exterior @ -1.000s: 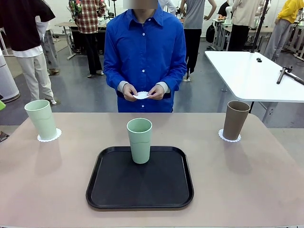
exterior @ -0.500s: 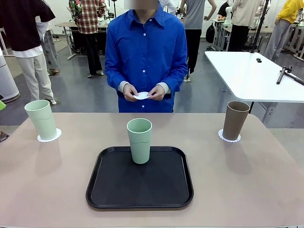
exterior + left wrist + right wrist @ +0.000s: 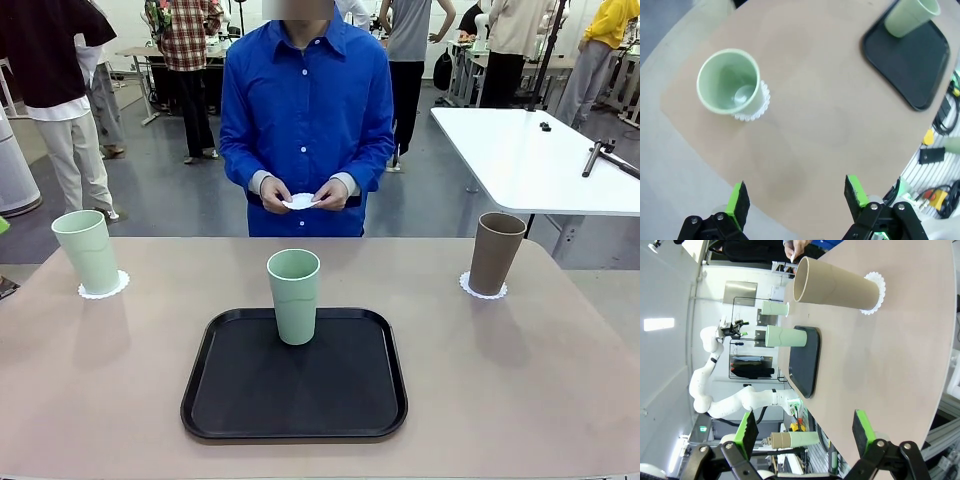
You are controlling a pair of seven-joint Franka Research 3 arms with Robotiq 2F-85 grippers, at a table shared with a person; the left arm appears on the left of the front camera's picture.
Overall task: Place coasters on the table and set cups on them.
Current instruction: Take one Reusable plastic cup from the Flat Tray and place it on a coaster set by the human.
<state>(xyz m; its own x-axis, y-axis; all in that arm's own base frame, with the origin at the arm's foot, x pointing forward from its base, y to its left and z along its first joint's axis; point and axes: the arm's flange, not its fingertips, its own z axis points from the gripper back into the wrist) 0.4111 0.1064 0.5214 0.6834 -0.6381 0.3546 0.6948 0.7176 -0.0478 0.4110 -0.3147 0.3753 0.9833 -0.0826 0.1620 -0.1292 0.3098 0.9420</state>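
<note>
A mint green cup (image 3: 90,250) stands on a lacy white coaster (image 3: 104,287) at the table's (image 3: 500,380) far left. At the far right a brown cup (image 3: 495,252) rests on its own coaster (image 3: 484,288). Another mint cup (image 3: 294,295) stands upright at the back of the black tray (image 3: 294,385). The person at the far side holds a third coaster (image 3: 300,201) in both hands. My left gripper (image 3: 796,197) hangs open above the table corner, short of the left mint cup (image 3: 729,82). My right gripper (image 3: 805,429) is open and empty, well apart from the brown cup (image 3: 835,287).
The tray (image 3: 910,55) takes up the middle of the table near my side. A white table (image 3: 530,160) stands behind at the right. Bare tabletop lies between the tray and each outer cup. People stand in the room beyond.
</note>
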